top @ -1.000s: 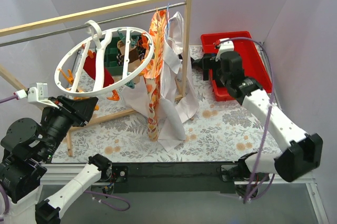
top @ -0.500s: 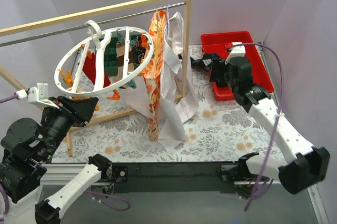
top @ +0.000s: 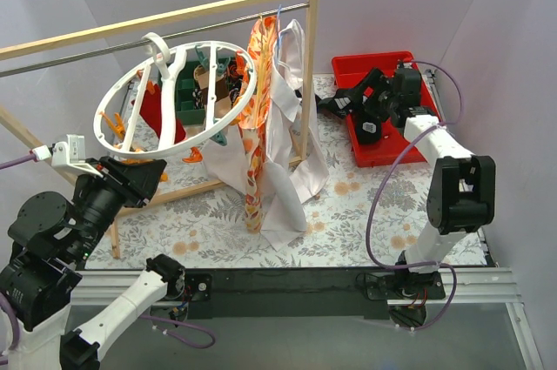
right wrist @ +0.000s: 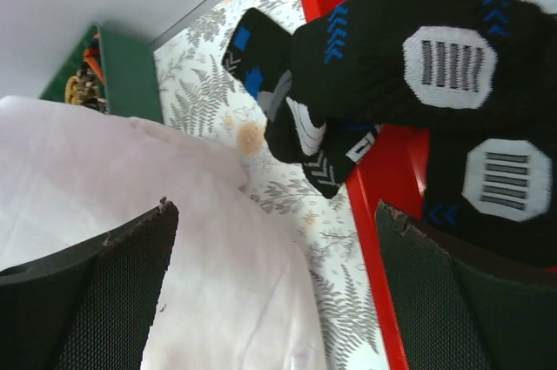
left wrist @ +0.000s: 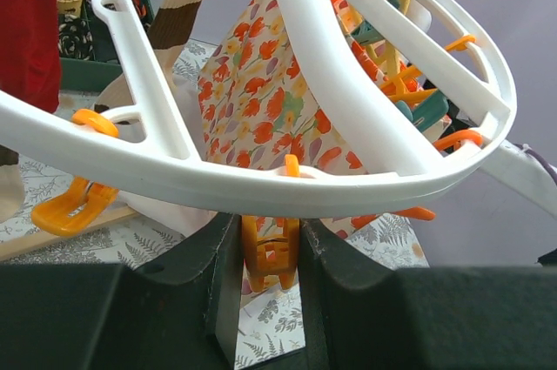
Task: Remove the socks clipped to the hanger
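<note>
The white round hanger (top: 174, 96) hangs from the rail, tilted. A red sock (top: 161, 117) and a tan-and-brown sock (top: 209, 83) hang clipped under it; both show in the left wrist view, red (left wrist: 30, 30) and tan-and-brown (left wrist: 178, 13). My left gripper (top: 159, 170) sits under the hanger's near rim (left wrist: 261, 183), shut on an orange clip (left wrist: 270, 252). Black socks with blue and white marks (top: 341, 100) lie over the left edge of the red bin (top: 374, 58); they also show in the right wrist view (right wrist: 400, 83). My right gripper (top: 368, 115) is open and empty beside them.
An orange floral garment (top: 257, 126) and a white shirt (top: 291, 126) hang from the wooden rack (top: 309, 57) between the two arms. A green box (top: 187, 96) stands behind the hanger. The shirt (right wrist: 174, 239) hangs beside the right gripper.
The right arm has folded back toward the red bin, and its gripper now hangs open by the black socks. The hanger hangs as before; the left gripper has barely moved.
</note>
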You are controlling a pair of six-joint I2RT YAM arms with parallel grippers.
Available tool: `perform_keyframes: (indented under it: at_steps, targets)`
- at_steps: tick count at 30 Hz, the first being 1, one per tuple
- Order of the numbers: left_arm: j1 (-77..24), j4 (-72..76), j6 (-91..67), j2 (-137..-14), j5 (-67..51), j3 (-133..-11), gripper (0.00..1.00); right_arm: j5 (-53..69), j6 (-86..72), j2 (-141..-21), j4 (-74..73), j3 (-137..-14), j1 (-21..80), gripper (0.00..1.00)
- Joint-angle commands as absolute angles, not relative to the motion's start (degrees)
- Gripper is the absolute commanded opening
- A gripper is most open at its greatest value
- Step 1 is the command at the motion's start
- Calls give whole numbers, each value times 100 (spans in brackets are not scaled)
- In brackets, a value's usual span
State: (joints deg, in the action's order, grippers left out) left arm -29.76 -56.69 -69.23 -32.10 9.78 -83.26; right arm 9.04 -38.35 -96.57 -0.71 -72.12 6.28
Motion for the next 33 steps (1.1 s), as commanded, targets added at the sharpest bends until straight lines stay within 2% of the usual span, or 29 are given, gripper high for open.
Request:
perform_keyframes:
  at_steps: [1,9,20,33]
  targets:
    - [-2980,-5546,-6855,-3287,914,-8253,0,1556,-5026,-9966,711,-7524,606,98]
    - [-2980,-5581,-6847,-3331,914,-8297,0,1055,-5256,-10528,747,-7453,633,98]
    - [-2979,-5686,-6829,-3314,1011,-8306,0,1002,-5730,-11074,1257,-7277,615,92]
    - [-2979,-5766,-6829,-3340,1055,-8385,0,1081,-5854,-11417,1731,-7444,536,73]
